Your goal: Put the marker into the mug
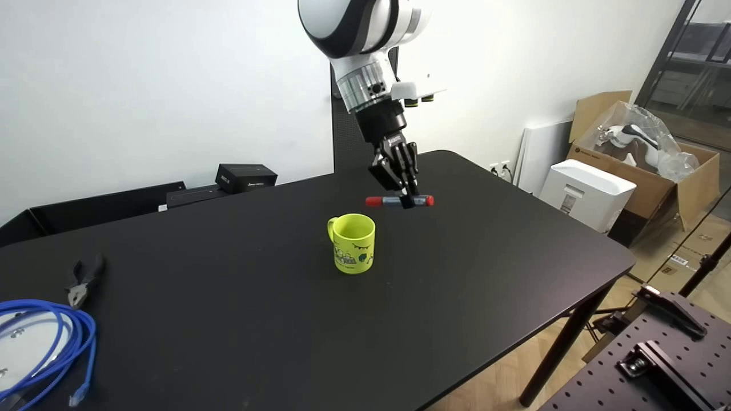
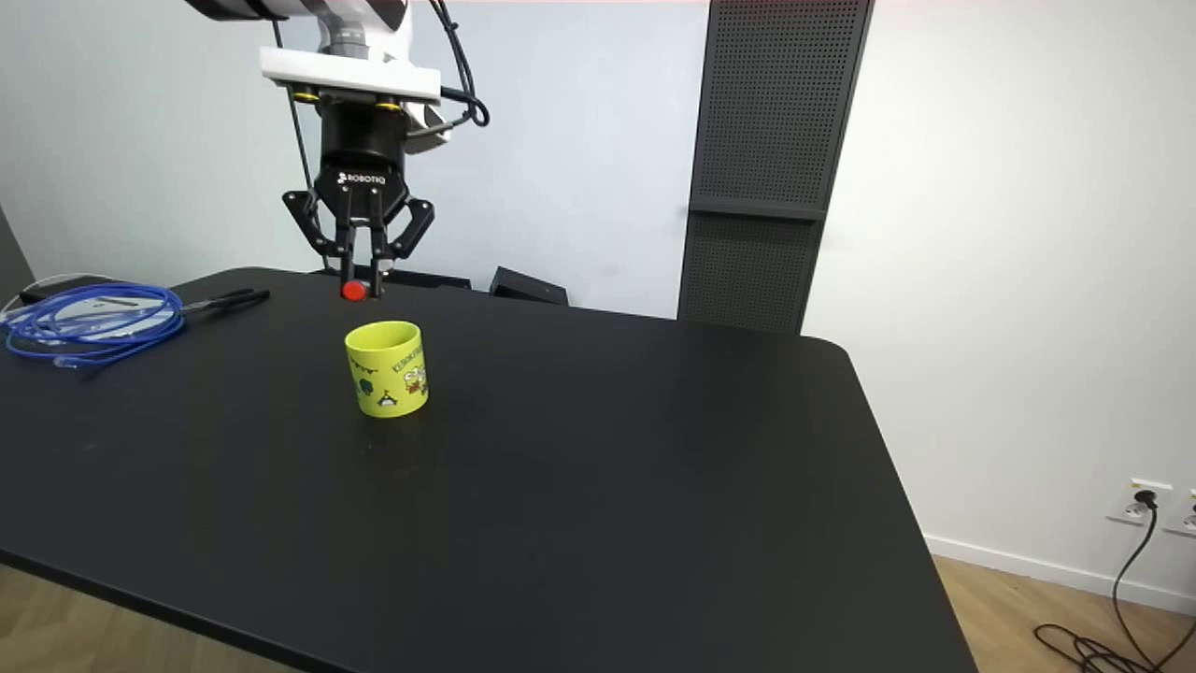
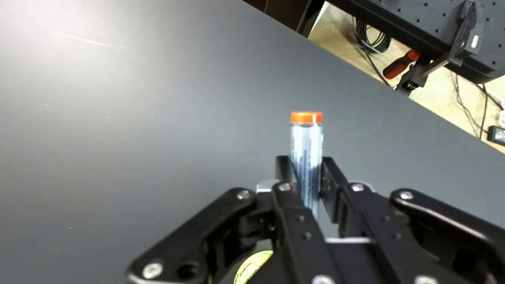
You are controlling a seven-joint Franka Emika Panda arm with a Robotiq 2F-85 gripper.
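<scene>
The yellow-green mug [image 1: 354, 251] stands upright on the dark table, and it also shows in an exterior view [image 2: 388, 374]. My gripper [image 1: 408, 200] is shut on the marker [image 1: 392, 201], a slim stick with a grey-blue body and red ends. The marker lies level across the fingers, above the table. In both exterior views it appears higher than the mug's rim and apart from it. In the wrist view the marker [image 3: 306, 146] sits between the fingertips [image 3: 306, 173], its red end pointing away. A curved yellow sliver [image 3: 254, 266] there looks like part of the mug, mostly hidden by the gripper.
Pliers [image 1: 83, 282] and a coil of blue cable [image 1: 68, 337] lie toward one end of the table. Black boxes [image 1: 245, 178] stand along the wall side. A perforated dark platform [image 1: 657, 365] stands beyond the table's edge.
</scene>
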